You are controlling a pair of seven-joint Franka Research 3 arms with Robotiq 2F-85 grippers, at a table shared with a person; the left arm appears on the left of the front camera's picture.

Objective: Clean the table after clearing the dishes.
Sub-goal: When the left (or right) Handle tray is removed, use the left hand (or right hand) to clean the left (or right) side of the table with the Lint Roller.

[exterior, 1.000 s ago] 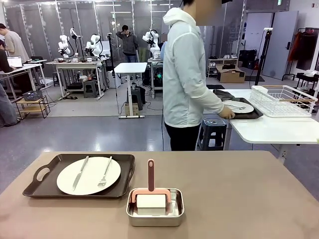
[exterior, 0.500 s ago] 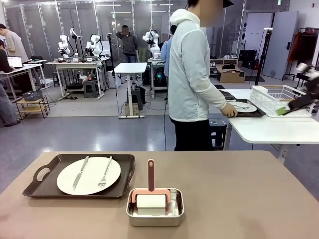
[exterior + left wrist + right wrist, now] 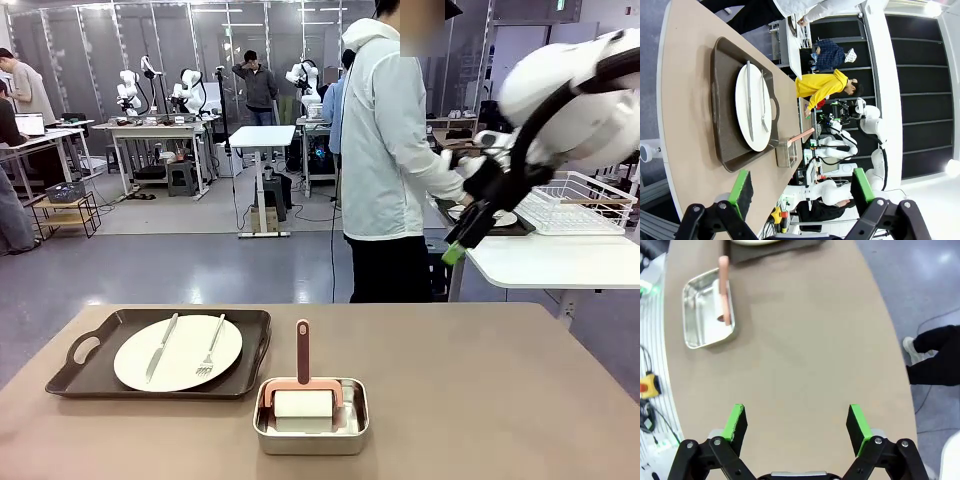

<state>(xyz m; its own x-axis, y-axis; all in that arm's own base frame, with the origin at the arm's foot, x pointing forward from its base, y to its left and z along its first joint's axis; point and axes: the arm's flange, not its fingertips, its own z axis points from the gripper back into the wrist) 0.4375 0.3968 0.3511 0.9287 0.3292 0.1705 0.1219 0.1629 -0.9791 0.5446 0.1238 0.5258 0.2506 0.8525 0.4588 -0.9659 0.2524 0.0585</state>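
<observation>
On the left of the taupe table a white plate with a knife and a fork lies on a dark tray. A second tray with a plate sits on the white side table, under the person's hand and partly hidden by my right arm. My right gripper hangs open high above the table's right side. In its wrist view the right gripper is open over bare tabletop. My left gripper is open, with the plate and its tray beyond it.
A small steel pan holding a pink-handled roller stands at the front centre of the table, also seen as the pan in the right wrist view. A white wire rack sits on the side table. The person stands behind the table.
My right arm has swung into the front view from the right and now hangs before the side table. The person stays at the side table with the second tray.
</observation>
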